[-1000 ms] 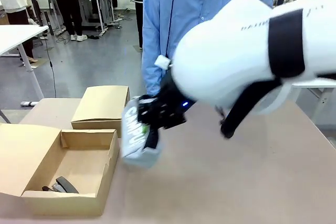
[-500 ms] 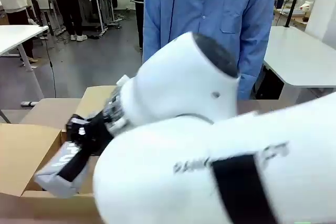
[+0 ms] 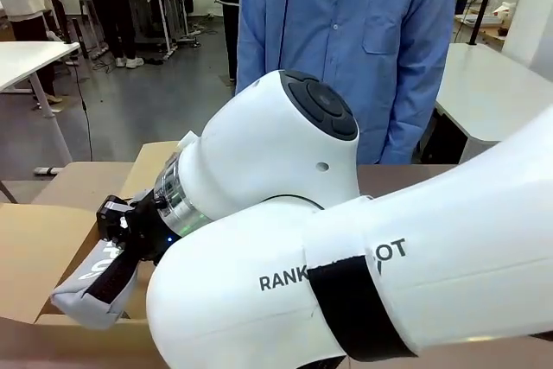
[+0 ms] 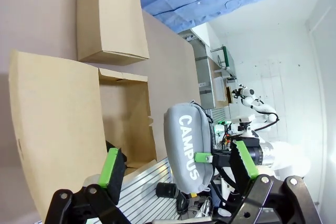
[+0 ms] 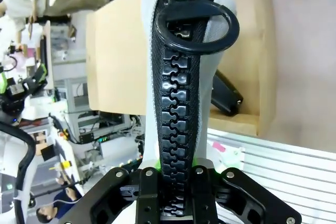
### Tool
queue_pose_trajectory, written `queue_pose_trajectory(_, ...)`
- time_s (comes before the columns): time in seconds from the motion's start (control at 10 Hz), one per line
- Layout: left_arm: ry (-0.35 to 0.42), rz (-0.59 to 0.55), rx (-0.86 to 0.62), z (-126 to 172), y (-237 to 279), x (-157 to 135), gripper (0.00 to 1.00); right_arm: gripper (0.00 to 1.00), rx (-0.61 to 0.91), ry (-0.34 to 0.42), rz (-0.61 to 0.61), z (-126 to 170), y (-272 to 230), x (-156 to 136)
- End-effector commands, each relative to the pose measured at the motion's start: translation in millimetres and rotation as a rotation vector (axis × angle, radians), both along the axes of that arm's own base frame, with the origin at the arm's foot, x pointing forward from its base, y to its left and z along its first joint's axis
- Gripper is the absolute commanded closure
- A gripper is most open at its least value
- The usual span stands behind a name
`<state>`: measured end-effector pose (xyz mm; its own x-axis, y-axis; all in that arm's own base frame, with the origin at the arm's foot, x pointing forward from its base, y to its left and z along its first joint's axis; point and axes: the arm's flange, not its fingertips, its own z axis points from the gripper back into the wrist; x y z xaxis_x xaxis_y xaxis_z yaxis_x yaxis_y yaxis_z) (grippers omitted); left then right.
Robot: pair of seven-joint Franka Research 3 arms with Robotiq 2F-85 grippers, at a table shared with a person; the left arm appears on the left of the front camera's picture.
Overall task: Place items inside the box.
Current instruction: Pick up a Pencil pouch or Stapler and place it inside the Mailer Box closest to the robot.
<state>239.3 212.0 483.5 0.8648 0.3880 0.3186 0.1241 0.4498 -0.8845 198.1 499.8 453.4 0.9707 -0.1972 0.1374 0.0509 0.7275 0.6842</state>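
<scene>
Gaping, left claw: green pads well apart, nothing between them; it looks across at the box from the side.
Box: at the left of the table, open, wide lid flap laid back and out to the left.
Stapler: black, lying on the box floor close to one wall; seen past the side of the pencil case in the right wrist view.
Pencil case: grey, white "CAMPUS" lettering, hanging tilted over the open box, lower end down toward the near wall. Cannot tell if it touches the box.
Right claw: clamped on the pencil case at its upper end. In the right wrist view the pads pinch both sides of the zip edge, and the case runs straight out from the fingers with the ring pull at the far end.
Case vs claw: case sits between the pads and extends below and beyond them, over the box opening.
Small box: closed, behind the open box, just beside its far wall.
Right arm: reaches in from the right across the middle to the left side.
Person: blue shirt, standing at the far side of the table.
</scene>
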Motion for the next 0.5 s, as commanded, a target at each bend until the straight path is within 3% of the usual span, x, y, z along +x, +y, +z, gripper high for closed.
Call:
queue_pose_trajectory(0.0, -0.029, -0.005, -0.012, 0.5, -0.1, 0.2, 0.00, 0.91, -0.039, -0.019, 0.057, 1.4, 18.5, 12.7)
queue_pose_trajectory(0.2, -0.029, -0.005, -0.012, 0.5, -0.1, 0.2, 0.00, 0.91, -0.042, -0.048, 0.116, 3.6, 40.3, 30.3)
queue_pose_trajectory(0.4, -0.029, -0.005, -0.012, 0.5, -0.1, 0.2, 0.00, 0.91, -0.100, -0.025, 0.164, -10.7, 65.9, 49.9)
